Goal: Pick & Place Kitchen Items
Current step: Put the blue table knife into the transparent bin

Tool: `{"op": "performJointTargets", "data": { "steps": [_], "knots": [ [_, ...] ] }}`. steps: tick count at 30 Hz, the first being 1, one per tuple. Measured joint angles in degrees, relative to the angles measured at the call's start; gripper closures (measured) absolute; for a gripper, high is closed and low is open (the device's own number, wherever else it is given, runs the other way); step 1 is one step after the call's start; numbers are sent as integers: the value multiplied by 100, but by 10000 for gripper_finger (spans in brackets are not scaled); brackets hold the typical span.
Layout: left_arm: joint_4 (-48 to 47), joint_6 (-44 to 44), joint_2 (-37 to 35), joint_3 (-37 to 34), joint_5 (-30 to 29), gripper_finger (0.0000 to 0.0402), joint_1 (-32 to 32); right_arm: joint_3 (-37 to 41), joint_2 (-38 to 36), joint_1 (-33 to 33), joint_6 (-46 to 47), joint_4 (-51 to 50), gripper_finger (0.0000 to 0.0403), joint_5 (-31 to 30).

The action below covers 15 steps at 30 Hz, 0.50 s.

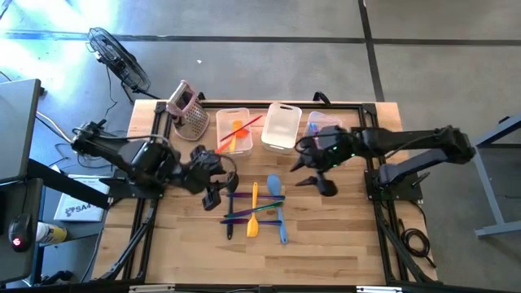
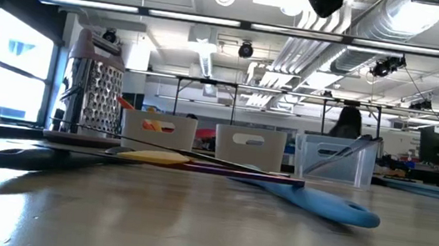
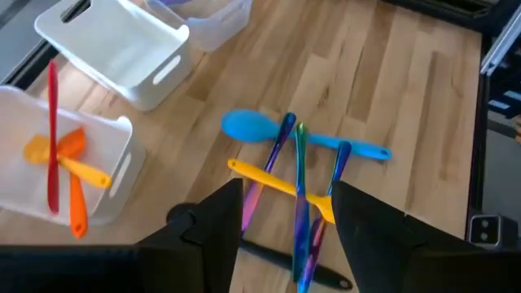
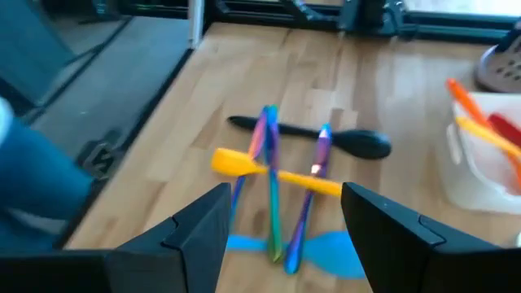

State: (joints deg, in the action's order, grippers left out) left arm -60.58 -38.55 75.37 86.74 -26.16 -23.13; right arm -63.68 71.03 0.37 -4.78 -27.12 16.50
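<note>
A pile of slim utensils lies crossed on the table's middle point(image 1: 256, 210): a blue spoon point(image 3: 252, 126), a yellow spatula point(image 3: 269, 181), several purple and iridescent ones point(image 3: 299, 203) and a dark spoon point(image 4: 358, 144). My left gripper point(image 1: 216, 194) hovers open and empty just left of the pile, which shows between its fingers in the left wrist view point(image 3: 289, 236). My right gripper point(image 1: 316, 177) hovers open and empty to the pile's right point(image 4: 285, 236). Orange, yellow and red utensils lie in the left bin point(image 1: 234, 130).
Three bins stand in a row at the far side: left point(image 3: 106, 187), middle point(image 1: 282, 126), and right point(image 1: 323, 124), which holds blue and purple utensils. A metal grater with a pink handle point(image 1: 190, 110) stands left of them. Bare wood lies near the front edge point(image 1: 260, 260).
</note>
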Motion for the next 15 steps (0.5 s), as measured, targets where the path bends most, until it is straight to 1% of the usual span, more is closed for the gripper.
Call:
{"op": "performJointTargets", "data": {
  "steps": [3, 6, 9, 15],
  "knots": [
    [-215, -286, 0, 0, -149, 218, -333, -1, 291, 171, 188, 293, 176, -428],
    [-434, -542, 0, 0, -119, 218, -632, 0, 534, 310, 419, 537, 176, -768],
    [-618, -817, 0, 0, 0, 218, -948, 0, 815, 445, 473, 882, 176, -925],
    [-709, -1247, 0, 0, 95, 218, -1550, -1, 1647, 731, 427, 1900, 176, -867]
  ]
}}
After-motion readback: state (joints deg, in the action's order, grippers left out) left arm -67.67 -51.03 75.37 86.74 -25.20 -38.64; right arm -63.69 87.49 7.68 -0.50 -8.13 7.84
